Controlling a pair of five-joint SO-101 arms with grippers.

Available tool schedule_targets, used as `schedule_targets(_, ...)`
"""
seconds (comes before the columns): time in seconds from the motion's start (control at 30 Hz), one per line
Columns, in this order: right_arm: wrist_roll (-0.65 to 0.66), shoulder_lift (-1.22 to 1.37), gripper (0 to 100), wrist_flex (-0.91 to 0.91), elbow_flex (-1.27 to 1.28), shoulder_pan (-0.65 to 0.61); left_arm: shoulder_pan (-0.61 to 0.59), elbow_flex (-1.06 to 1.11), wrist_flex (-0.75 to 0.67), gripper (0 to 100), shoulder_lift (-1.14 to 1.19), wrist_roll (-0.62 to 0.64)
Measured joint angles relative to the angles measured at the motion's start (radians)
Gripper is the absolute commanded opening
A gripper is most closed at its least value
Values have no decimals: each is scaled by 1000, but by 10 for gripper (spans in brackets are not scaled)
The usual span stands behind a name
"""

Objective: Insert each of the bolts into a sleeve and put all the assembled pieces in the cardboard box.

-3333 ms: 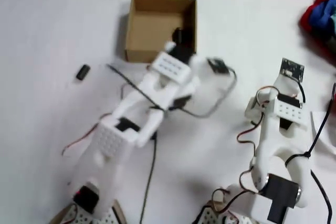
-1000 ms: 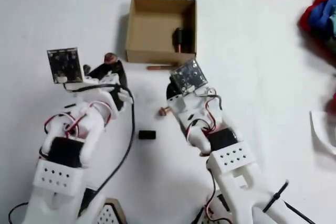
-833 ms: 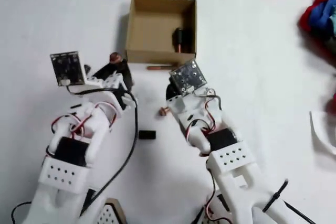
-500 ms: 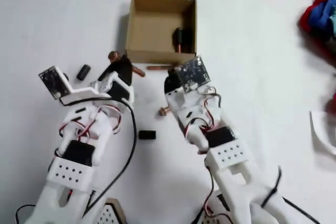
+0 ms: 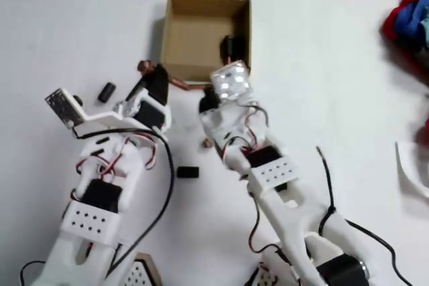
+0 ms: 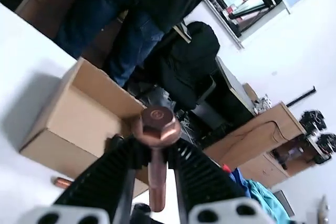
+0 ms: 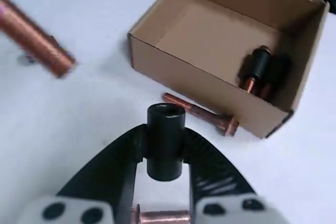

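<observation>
Bolt is gripped tight in your left fingers just in front of the cardboard box, and your right fingers are closed on the black sleeve, so line its tip up with the sleeve's hole and push slowly, straight in.

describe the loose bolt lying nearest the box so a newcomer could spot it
Find the cardboard box on the white table. Just outside its wall facing the arms, a copper bolt lies flat on the table. Unlike the held bolt in the left claw or the sleeved bolt inside the box, it is ungripped and bare.
</observation>
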Motion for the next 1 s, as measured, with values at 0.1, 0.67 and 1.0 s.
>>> schedule_targets(0.1,103,-26,23,38,-5,-69,29,0,23,28,0,-5)
schedule_targets(0.67,160,-272,23,178,25,-74,40,-41,130,30,0,-9)
schedule_targets(1.0,160,-276,23,178,61,-72,40,-84,130,30,0,-11)
